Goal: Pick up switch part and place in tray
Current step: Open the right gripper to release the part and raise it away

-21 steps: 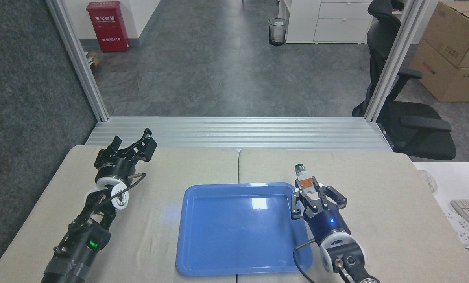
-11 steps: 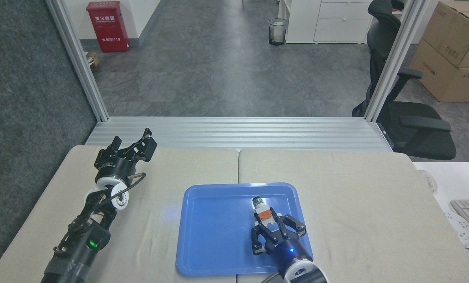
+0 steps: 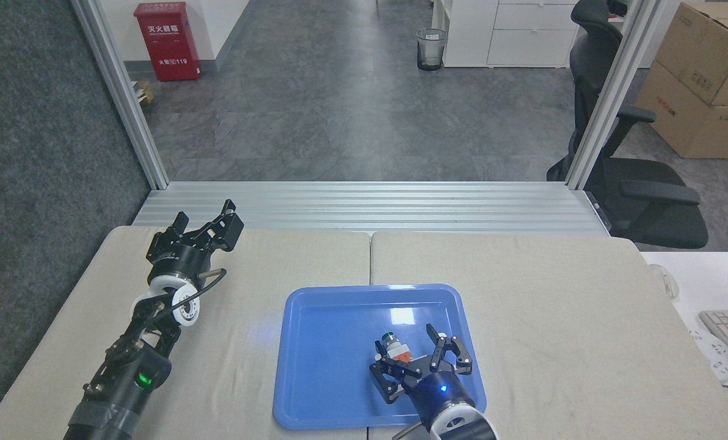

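- The right gripper (image 3: 414, 360) hovered over the lower right of the tray (image 3: 327, 366), its fingers (image 3: 442, 349) spread wide apart.
- The part (image 3: 393, 348) lay between those fingers inside the tray, apparently resting on the blue floor — no pad looked clamped on it, though contact on the left side was hard to rule out.
- The left gripper (image 3: 208, 225) sat in the left of the frame over the table (image 3: 584, 318), well apart from the tray; its fingers looked apart and held nothing.
- The step in hand seemed to be the release: best done by lifting straight up with the fingers wide, so no pad would snag the part or drag it toward the rim.
- Against the frame half a second before, the fingers had opened from their grip on the part, the part had tipped left and lower, and the gripper had slid toward the left of the frame. The left arm had not moved.
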Controlling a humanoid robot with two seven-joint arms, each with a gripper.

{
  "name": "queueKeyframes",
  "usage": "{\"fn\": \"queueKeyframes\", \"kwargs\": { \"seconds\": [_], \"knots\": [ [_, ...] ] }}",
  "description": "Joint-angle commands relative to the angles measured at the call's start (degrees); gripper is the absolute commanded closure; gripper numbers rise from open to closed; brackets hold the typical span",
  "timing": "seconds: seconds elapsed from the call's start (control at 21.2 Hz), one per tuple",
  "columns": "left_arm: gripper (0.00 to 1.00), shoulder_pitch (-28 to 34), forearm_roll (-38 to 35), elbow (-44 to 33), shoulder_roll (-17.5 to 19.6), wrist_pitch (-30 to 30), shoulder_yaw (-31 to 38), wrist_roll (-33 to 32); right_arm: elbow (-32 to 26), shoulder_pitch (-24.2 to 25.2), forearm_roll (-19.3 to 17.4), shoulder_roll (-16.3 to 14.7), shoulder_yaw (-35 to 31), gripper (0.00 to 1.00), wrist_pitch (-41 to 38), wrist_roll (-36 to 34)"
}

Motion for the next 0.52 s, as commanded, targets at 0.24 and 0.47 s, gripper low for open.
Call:
{"fn": "queueKeyframes", "kwargs": {
  "seconds": [0.24,0.47],
  "knots": [
    [0.0,0.0,0.08,0.0,0.02,0.03,0.02,0.01,5.32,-14.49,-4.25,-11.94,-20.6,0.02,-0.97,-4.05],
    [0.0,0.0,0.0,0.0,0.02,0.03,0.02,0.01,11.56,-14.49,-13.73,-20.85,-20.69,0.02,-2.55,-6.68]
  ]
}}
